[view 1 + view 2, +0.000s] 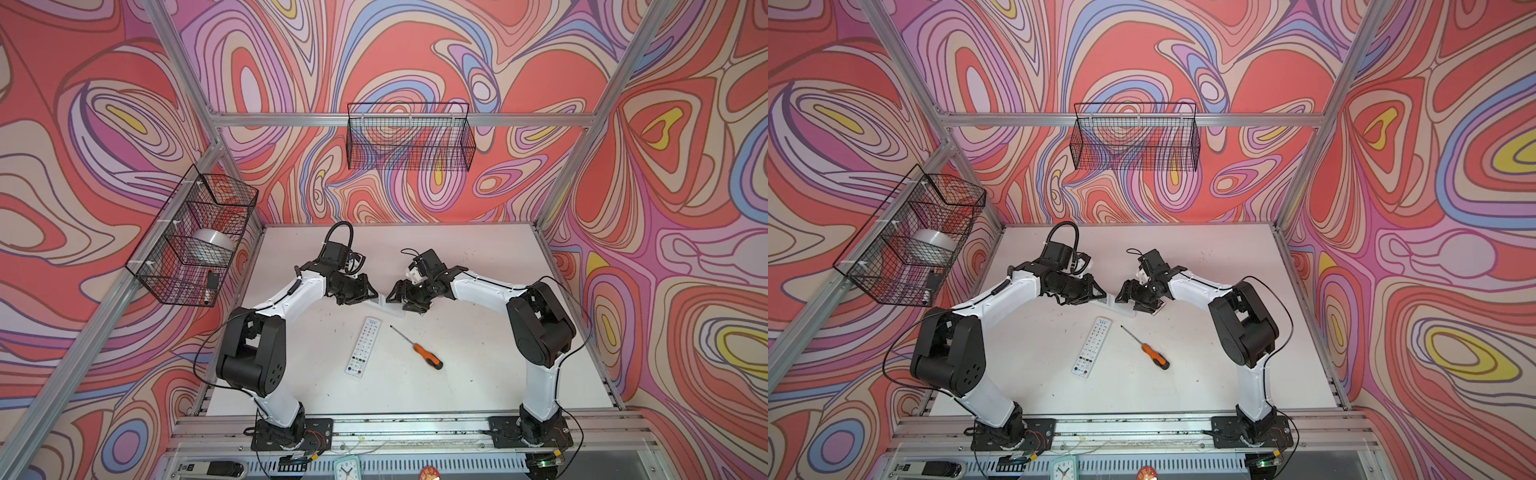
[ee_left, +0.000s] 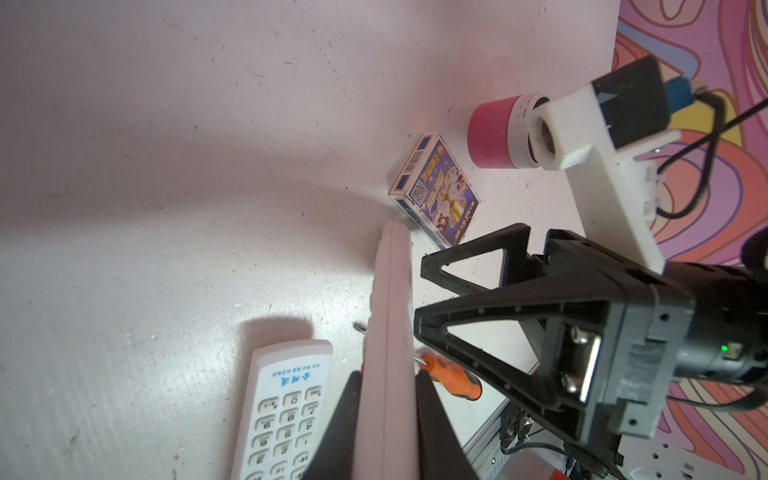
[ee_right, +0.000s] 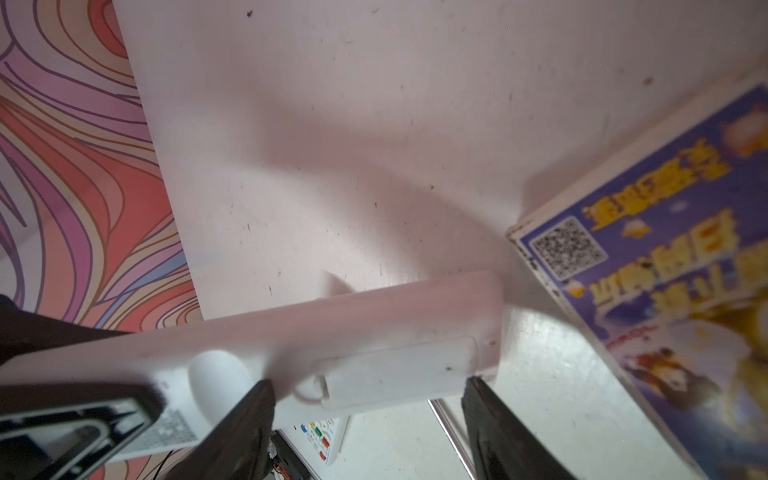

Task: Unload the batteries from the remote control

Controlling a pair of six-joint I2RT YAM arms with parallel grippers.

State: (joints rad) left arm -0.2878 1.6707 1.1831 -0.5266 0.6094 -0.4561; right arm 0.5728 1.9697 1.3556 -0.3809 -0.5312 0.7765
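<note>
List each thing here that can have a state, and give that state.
left gripper, shut on the held remote
right gripper, open, jaws astride the battery cover
held remote, on edge
battery cover, in place
second remote, flat, buttons up
screwdriver, lying loose

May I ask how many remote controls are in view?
2. The flat remote lies face-up on the table; the held remote is clamped in the left gripper. The arms may hide others.

A scuffed white table [image 1: 478, 374] is shown. Near its middle a white remote [image 1: 363, 347] is laid face up, with an orange-handled screwdriver [image 1: 417, 348] just to its right. A blue card box [image 2: 434, 195] is laid farther back.
</note>
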